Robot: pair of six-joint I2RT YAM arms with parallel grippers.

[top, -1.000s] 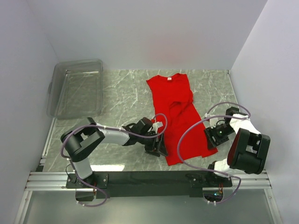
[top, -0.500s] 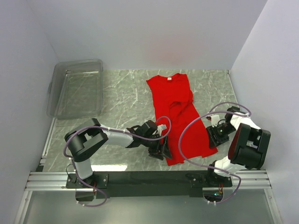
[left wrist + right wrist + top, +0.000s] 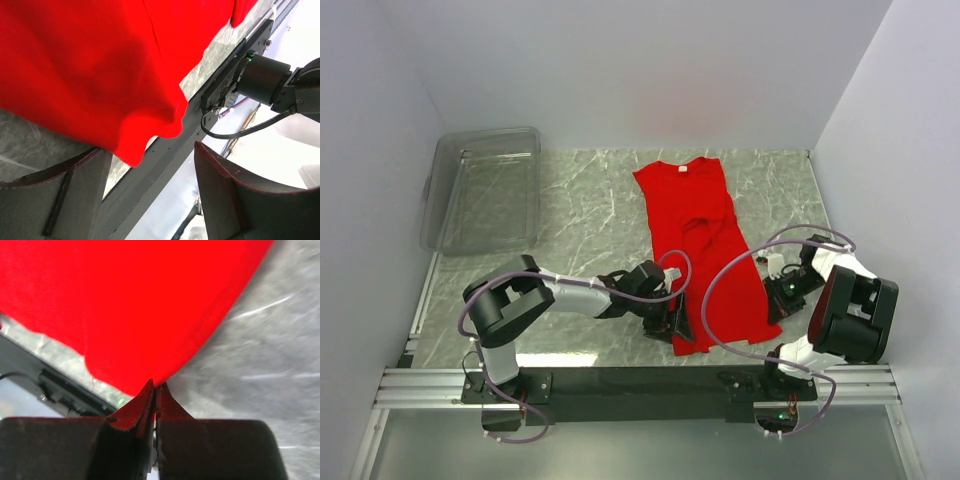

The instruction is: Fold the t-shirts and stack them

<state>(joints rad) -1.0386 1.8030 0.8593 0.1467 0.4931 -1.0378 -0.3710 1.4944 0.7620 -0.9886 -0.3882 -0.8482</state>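
Note:
One bright red t-shirt lies as a long strip on the marble table, white neck label at the far end. My left gripper is low at the shirt's near left corner, open; in the left wrist view the hem corner hangs between its wide-apart fingers without being pinched. At the near right corner sits my right gripper. Seen from the right wrist, its jaws are pressed together on the very edge of the red cloth.
A clear plastic bin stands at the back left by the wall. The black and aluminium base rail runs along the near edge just behind both grippers. The right arm's base shows in the left wrist view.
My right gripper went from open to shut on the shirt's near right corner. The left gripper slid nearer and rightward to the near left corner, staying open.

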